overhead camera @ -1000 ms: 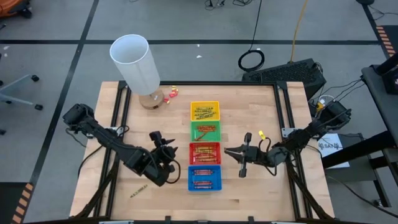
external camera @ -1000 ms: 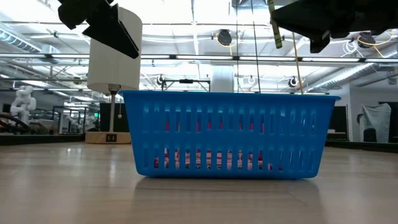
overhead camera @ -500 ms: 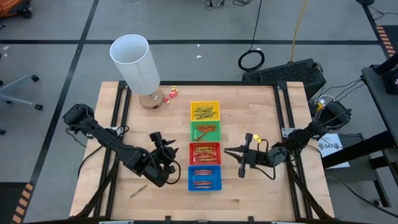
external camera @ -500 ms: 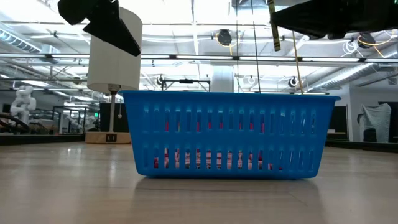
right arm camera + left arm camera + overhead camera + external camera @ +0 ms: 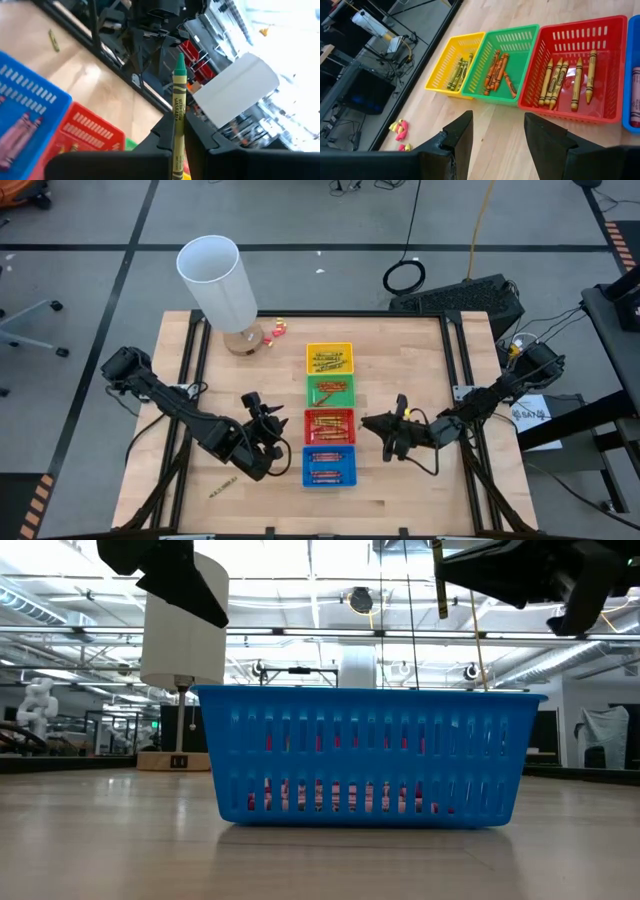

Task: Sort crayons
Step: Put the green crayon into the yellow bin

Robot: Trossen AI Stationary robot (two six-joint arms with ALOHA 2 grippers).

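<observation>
— How far along is the sorting looking, going from the worktop's left edge across?

— Nearly done, I'd judge. One loose crayon is lying near the front-left corner, outside any tray. Just beside it the left gripper is hovering with its fingers partly open and nothing between them, close to the row of trays.

— And the trays?

— They are sitting in a line down the middle: the yellow tray toward the back edge, then the green tray, the red tray and the blue tray nearest the front edge. Each is already holding crayons, grouped by tone.

— What about the right side?

— The right gripper is waiting just beside the red tray, fingers pinching an olive-green crayon upright. So two sticks seem to be remaining: that held one, probably heading for a tray, and the stray one at the front-left corner
</observation>
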